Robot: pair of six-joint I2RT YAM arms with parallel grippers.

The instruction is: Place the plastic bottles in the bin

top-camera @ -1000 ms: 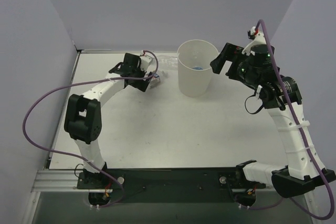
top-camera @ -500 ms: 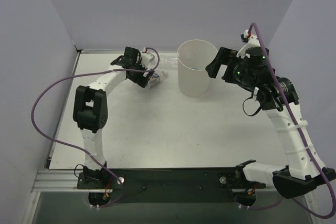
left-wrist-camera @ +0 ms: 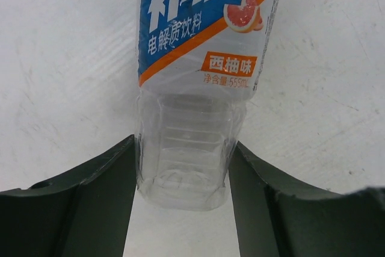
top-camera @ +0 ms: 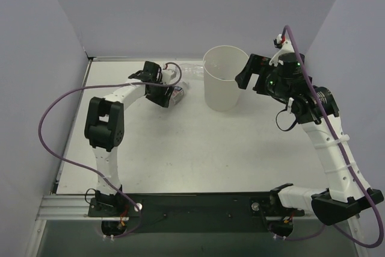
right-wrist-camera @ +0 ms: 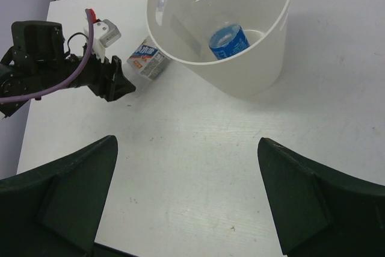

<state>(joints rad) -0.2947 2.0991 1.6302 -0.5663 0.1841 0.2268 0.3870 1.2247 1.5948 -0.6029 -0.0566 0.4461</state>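
Note:
A clear plastic bottle with a white, red and blue label [left-wrist-camera: 198, 58] lies on the table left of the bin [top-camera: 224, 88]. My left gripper [left-wrist-camera: 182, 148] is shut on its clear base, one finger pressed to each side; in the top view this gripper [top-camera: 170, 95] sits low at the bottle [top-camera: 179, 92]. Inside the off-white bin [right-wrist-camera: 240, 82] lies a blue-labelled bottle [right-wrist-camera: 228, 40]. A faint clear bottle [top-camera: 192, 69] shows on the table by the bin's far left side. My right gripper [right-wrist-camera: 186, 173] hangs open and empty beside the bin's right rim [top-camera: 245, 70].
Grey walls close in the table at the back and on both sides. A purple cable [top-camera: 60, 106] loops out from the left arm over the table's left edge. The right arm's cable [top-camera: 301, 40] arches above its wrist.
My left gripper has slid onto the labelled bottle's base and closed on it. The right gripper has drifted slightly left toward the bin's rim and stays open.

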